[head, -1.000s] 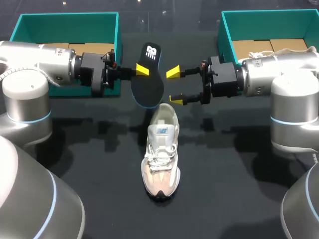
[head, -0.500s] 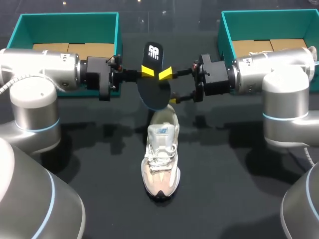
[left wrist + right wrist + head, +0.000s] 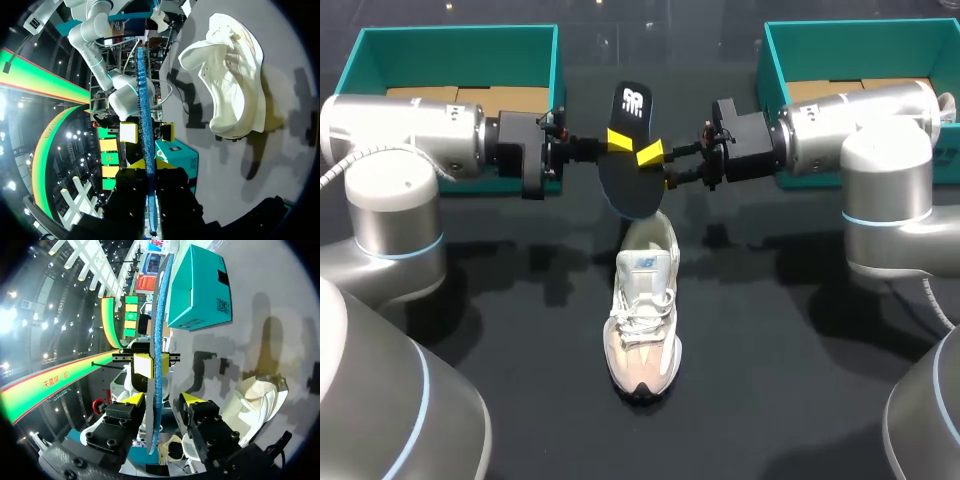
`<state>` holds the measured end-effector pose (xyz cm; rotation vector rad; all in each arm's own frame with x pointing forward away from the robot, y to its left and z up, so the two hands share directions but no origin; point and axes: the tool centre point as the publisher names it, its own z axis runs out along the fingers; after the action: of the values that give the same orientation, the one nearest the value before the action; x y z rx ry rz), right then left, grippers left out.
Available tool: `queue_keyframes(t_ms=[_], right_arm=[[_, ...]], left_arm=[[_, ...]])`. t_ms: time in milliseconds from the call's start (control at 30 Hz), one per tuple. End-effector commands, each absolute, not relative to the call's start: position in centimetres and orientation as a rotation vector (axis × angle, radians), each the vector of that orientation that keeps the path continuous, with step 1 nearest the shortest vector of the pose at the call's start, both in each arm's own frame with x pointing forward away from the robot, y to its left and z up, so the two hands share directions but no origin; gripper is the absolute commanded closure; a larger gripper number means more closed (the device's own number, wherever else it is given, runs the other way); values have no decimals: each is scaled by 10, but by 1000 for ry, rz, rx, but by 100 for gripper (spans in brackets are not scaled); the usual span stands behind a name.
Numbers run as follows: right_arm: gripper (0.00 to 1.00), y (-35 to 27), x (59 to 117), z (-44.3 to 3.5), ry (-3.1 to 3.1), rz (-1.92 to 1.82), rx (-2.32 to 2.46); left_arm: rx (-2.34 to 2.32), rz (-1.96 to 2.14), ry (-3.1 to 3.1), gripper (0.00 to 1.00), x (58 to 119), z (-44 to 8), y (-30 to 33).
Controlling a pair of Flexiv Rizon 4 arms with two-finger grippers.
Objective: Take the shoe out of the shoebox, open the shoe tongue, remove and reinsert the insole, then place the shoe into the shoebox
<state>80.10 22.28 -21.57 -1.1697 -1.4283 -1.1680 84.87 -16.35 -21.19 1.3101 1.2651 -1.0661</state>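
While the left gripper point(image 3: 612, 142) pinches the dark navy foam insole point(image 3: 626, 182) between its yellow tips, holding it on edge in the air just above the heel of the shoe, the right gripper point(image 3: 659, 167) has its fingers spread to either side of the same insole, one close to its face and the other apart from it, so nothing is clamped there. The danger, as I judge it, lies in the handover: if the right fingers close off-centre, or the left lets go too early, the thin sole could twist, slip free and drop onto the black table point(image 3: 770, 380), or catch on the shoe's collar instead of sliding inside. The insole is slim, with a white logo at its narrow upper end and a blue edge in the wrist views. Below it the cream and pale pink lace-up sneaker point(image 3: 642, 310) stands upright on the table, toe toward the robot, between the left teal cardboard shoebox point(image 3: 450, 35) and the right teal cardboard shoebox point(image 3: 860, 30), outside both
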Motion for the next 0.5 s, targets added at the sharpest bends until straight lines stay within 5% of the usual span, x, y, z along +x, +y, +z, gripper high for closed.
queue_keyframes(t_ms=[33,367,500], right_arm=[[60,227,804,-219,-1430,-1167,-1159],[66,232,799,-220,-1439,-1159,-1152],[79,232,797,-220,-1436,-1166,-1154]], left_arm=[[1310,-1061,1261,100,850,-215,-167],[1312,-1043,1245,100,849,-215,-171],[1313,-1041,1240,100,849,-214,-173]])
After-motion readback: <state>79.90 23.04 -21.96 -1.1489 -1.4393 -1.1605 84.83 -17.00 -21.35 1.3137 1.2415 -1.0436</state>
